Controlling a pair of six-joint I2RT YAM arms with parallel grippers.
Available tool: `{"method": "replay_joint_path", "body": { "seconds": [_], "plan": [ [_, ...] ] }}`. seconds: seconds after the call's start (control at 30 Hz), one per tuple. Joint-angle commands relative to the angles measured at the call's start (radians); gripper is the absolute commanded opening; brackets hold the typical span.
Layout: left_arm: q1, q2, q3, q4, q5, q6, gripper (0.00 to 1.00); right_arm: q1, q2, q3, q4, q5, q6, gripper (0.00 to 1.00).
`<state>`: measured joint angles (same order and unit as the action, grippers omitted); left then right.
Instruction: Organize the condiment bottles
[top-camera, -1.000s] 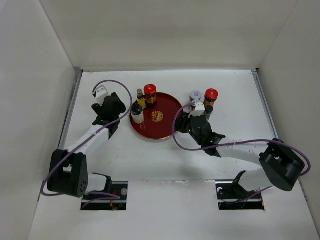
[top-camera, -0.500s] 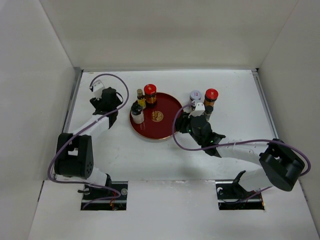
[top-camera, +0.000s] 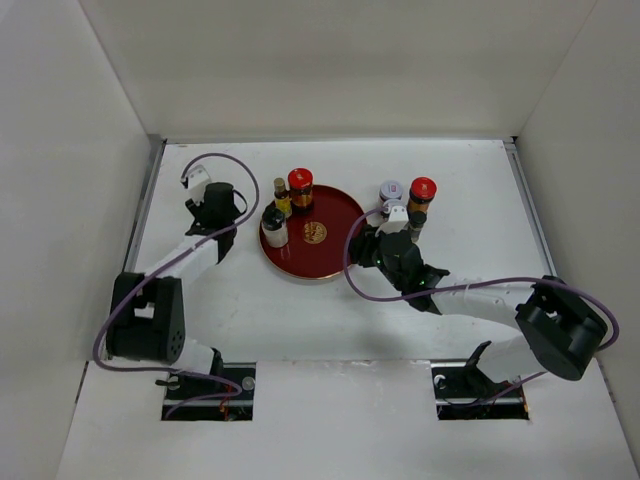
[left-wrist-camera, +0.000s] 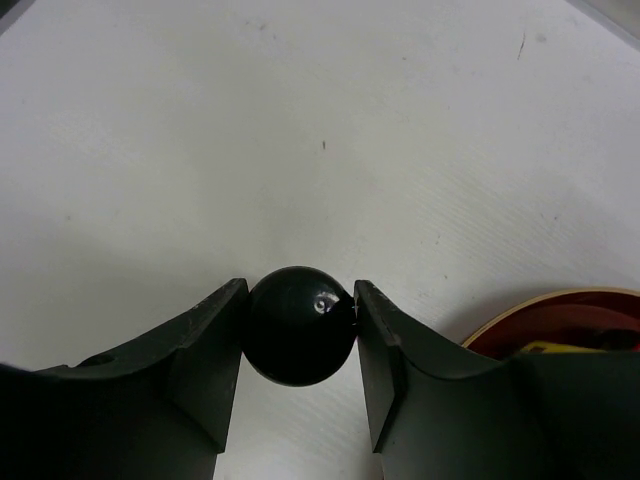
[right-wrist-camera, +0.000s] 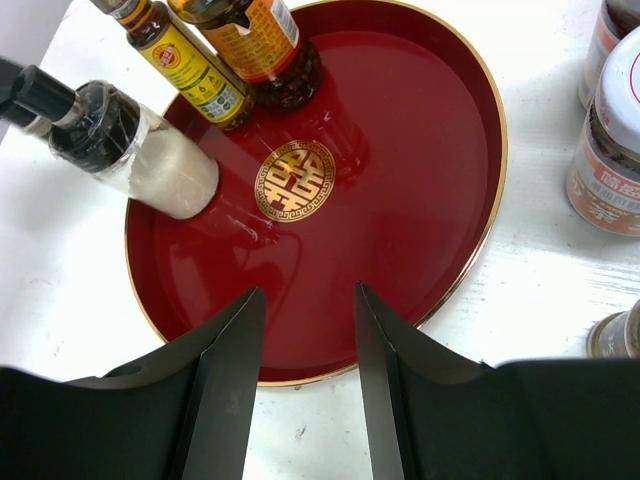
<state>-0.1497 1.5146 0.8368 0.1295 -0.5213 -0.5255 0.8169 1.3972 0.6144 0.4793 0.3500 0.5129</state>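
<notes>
grip first: left claw (left-wrist-camera: 300, 300) has narrowed onto the round cap of a small black-capped bottle (left-wrist-camera: 298, 335), with both fingers touching it. the bottle stands upright on the tabletop (left-wrist-camera: 300, 120), long axis end-on to the wrist camera. the red tray (left-wrist-camera: 570, 315) shows at lower right of that frame, so the carry likely goes that way. right claw (right-wrist-camera: 308, 300) hangs narrow and empty over the tray's near rim. a second ago the left claw was wide; the three bottles (top-camera: 283, 200) on the tray are unmoved.
</notes>
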Motion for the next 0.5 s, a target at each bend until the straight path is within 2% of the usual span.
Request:
{"method": "replay_joint_path", "body": {
  "seconds": [0.0,0.3,0.47],
  "plan": [
    [-0.024,-0.174,-0.065,0.019,-0.04,-0.005,0.27,-0.003,-0.004,0.035,0.039,-0.013,-0.001,0.48],
    [-0.21,-0.553,-0.162,-0.289,-0.042,-0.007,0.27,-0.003,-0.003,0.038,0.036,-0.013,-0.001,0.48],
    [-0.346,-0.594,-0.151,-0.366,-0.037,-0.053,0.27,-0.003,-0.006,0.035,0.039,-0.008,-0.002,0.47]
  ]
}}
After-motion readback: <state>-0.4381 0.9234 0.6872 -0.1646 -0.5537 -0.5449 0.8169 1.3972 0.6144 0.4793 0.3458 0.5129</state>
